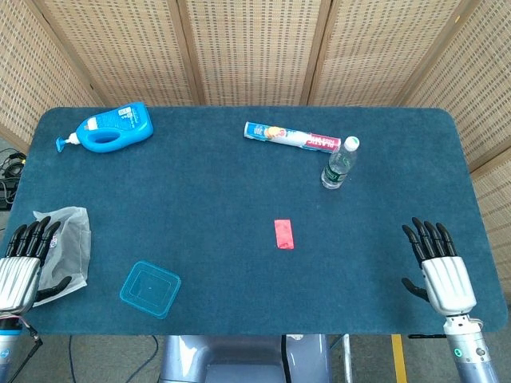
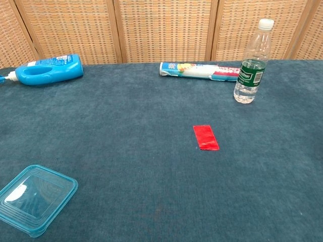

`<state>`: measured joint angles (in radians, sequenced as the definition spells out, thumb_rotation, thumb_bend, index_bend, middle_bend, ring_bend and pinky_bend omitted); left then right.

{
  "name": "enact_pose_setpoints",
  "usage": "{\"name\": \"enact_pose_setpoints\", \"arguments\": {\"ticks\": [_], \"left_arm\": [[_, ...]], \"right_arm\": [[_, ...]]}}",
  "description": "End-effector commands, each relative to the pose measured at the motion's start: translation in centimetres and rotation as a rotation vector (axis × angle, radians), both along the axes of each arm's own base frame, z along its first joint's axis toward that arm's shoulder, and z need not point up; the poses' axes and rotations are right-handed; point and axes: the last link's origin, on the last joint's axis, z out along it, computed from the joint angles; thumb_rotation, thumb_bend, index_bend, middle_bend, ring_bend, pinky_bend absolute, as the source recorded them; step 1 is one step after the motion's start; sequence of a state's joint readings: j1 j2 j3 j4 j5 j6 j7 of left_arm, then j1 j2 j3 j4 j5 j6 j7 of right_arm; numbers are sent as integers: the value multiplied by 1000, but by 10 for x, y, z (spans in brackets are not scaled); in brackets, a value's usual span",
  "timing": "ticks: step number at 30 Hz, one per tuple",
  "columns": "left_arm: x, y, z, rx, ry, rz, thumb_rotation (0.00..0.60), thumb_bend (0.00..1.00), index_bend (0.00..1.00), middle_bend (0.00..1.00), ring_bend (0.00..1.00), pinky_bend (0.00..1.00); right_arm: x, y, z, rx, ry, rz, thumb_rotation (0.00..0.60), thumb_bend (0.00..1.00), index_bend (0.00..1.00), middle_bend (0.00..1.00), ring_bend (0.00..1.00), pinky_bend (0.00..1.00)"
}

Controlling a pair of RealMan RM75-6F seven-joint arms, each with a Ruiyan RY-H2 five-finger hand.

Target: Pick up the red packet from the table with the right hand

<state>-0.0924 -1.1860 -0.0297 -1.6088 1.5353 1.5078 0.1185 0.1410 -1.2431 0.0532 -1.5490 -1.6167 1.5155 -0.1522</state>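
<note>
Red packet [image 1: 283,234] lies flat near the middle of the table [image 1: 239,199], short of the water bottle [image 1: 338,163] — likely light, thin and limp, best pinched at a raised edge. Right hand [image 1: 441,274] moves in the air well apart, fingers spread, empty — as is the left hand [image 1: 22,267].

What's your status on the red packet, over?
Both hands open, empty. Red packet flat mid-table, untouched. Path from right hand clear.
</note>
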Motion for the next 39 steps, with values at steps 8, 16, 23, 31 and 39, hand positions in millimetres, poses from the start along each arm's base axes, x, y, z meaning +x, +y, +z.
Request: {"name": "enact_pose_setpoints", "arguments": {"ticks": [8,16,23,31,39], "left_arm": [[1,0,3,18,-13,-7,600,194,0,0,0,0],[0,1,5,21,-29,-2,600,194,0,0,0,0],[-3,3,4,11,-35,7,600,194,0,0,0,0],[-4,4,4,10,-36,12,600,194,0,0,0,0],[-5,6,4,10,-41,17,600,194,0,0,0,0]], "right_arm": [[44,-13,-41,107,-21,52,600,0,0,0,0,0],[86,-30,-86,119,-30,87,600,0,0,0,0,0],[112,-48,-122,131,-94,79,600,154,0,0,0,0],[119,-62,-149,160,-102,65,600,233,0,0,0,0],[121,-78,-168,184,-108,34,600,350,0,0,0,0]]}}
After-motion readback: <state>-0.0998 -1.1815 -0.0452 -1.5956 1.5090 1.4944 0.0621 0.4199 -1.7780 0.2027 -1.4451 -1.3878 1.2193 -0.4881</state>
